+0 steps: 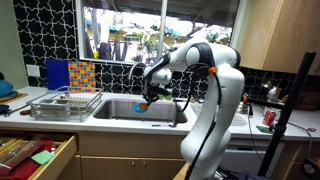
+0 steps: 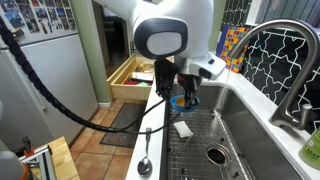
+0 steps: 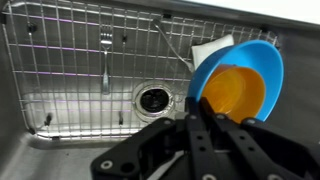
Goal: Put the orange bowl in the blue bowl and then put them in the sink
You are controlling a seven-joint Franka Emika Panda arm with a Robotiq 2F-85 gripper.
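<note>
My hand (image 3: 196,108) pinches the blue bowl (image 3: 258,58) by its rim, tilted above the sink (image 3: 18,158); the nested orange bowl (image 3: 235,92) may slide out.

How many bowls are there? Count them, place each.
2. The round blue plastic bowl, held tilted by the gripper over the steel sink; the smaller orange plastic bowl nested inside it. Others may be hidden.

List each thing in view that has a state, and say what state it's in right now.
orange bowl: nested in the blue bowl.
blue bowl: gripped, tilted, over the sink.
gripper: shut on the blue bowl's rim.
sink: unfilled, drain uncovered.
drawer: pulled open.
</note>
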